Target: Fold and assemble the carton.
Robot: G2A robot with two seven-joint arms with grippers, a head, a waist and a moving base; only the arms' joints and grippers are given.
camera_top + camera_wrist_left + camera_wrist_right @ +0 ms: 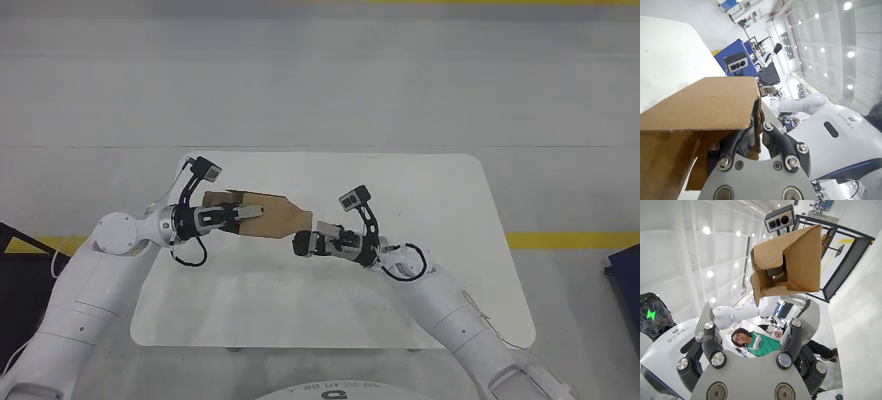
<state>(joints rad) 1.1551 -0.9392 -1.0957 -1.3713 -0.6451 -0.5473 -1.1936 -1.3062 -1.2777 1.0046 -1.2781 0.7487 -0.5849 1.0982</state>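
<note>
Top view: my left gripper (243, 212) held the carton (270, 216) at its left end, table (420, 300) below the carton, so I judged the open end was offered to my right gripper (300, 243) at the carton's right corner. Both forearms pointed in at the carton.

Left wrist view: my left gripper (755, 130) was clamped on a carton (702, 106) wall, one finger inside, one outside, probably to steady it.

Right wrist view: my right gripper (759, 313) was spread apart, holding nothing, aimed at the carton (800, 262), not touching. The flaps (770, 255) looked unfolded.
</note>
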